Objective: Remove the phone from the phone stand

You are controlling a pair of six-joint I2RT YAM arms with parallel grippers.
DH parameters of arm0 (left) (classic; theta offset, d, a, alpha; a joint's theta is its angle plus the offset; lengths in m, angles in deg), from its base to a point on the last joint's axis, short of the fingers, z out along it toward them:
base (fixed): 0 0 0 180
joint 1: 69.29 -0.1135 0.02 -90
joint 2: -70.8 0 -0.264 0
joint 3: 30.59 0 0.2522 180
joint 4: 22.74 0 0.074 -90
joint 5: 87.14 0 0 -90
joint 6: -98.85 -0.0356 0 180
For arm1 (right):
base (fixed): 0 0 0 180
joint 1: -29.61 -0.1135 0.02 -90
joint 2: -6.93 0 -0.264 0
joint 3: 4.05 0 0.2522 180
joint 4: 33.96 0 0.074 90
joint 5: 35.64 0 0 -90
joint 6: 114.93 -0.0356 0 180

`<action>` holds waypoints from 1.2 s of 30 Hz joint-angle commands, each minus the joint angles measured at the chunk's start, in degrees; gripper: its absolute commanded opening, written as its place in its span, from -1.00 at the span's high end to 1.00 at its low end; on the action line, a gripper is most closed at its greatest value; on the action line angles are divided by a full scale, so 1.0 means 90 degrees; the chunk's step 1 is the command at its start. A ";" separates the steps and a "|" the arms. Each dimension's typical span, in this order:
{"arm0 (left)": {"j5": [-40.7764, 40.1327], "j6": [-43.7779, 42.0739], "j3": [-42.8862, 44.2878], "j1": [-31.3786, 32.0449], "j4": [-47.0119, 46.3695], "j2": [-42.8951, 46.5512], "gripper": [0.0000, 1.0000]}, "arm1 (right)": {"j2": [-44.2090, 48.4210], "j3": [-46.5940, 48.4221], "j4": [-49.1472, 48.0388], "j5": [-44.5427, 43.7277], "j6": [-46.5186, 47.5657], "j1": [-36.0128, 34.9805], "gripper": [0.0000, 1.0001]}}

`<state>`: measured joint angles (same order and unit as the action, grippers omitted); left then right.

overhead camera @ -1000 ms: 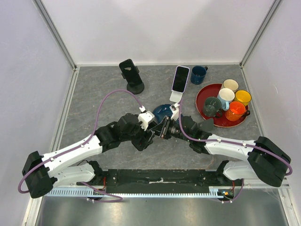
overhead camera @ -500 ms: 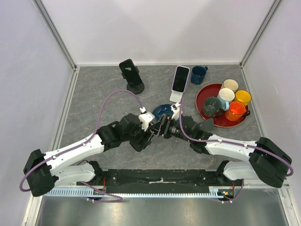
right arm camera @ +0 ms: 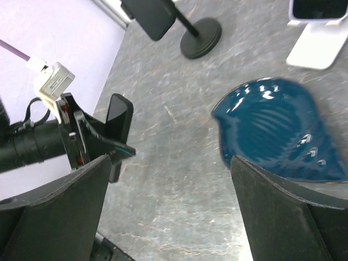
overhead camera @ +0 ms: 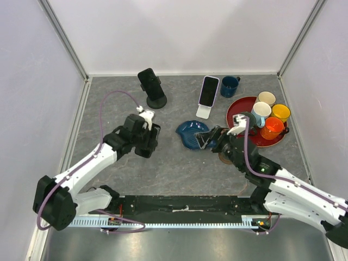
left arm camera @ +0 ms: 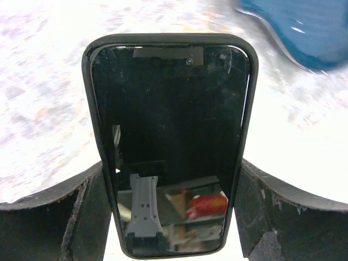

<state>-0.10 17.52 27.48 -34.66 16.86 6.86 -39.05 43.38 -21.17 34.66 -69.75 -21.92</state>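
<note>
A black phone [left arm camera: 168, 109] sits upright between the fingers of my left gripper [left arm camera: 169, 166], which is shut on its lower edges. In the top view the left gripper [overhead camera: 149, 140] hangs over the table's left-centre. The right wrist view shows that same phone [right arm camera: 120, 117] in the left gripper. My right gripper [right arm camera: 174, 206] is open and holds nothing; in the top view it [overhead camera: 209, 140] is beside a blue dish. A black phone stand [overhead camera: 156, 100] carries a dark phone [overhead camera: 148, 81]. A white phone stand [overhead camera: 203, 111] carries another phone [overhead camera: 208, 90].
A blue leaf-shaped dish [overhead camera: 190, 133] lies at the centre, just left of my right gripper. A red tray [overhead camera: 234, 106] with several mugs stands at the right, and a dark blue mug [overhead camera: 229, 85] behind it. Walls close in the table on three sides.
The two grippers met at the centre on the phone. The right gripper opened and drew back to the right. The left arm swung left with the phone in its grip.
</note>
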 commanded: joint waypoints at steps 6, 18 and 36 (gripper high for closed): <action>-0.0901 0.0238 0.1237 -0.1727 0.0116 -0.1437 0.59 | 0.1377 -0.0830 -0.0066 -0.0663 0.1561 0.0003 -0.96; -0.0619 -0.0045 0.4293 -0.3583 0.0633 -0.5061 0.61 | 0.2314 -0.1328 -0.0146 -0.0721 0.2538 -0.0007 -0.96; -0.0365 0.0208 0.5203 -0.5537 0.1102 -0.6283 0.53 | 0.2696 -0.1710 0.0059 -0.1053 0.2812 0.0003 -0.96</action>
<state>-5.52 17.97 71.46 -83.29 25.65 -47.87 -14.81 28.36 -19.66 26.40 -45.49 -21.92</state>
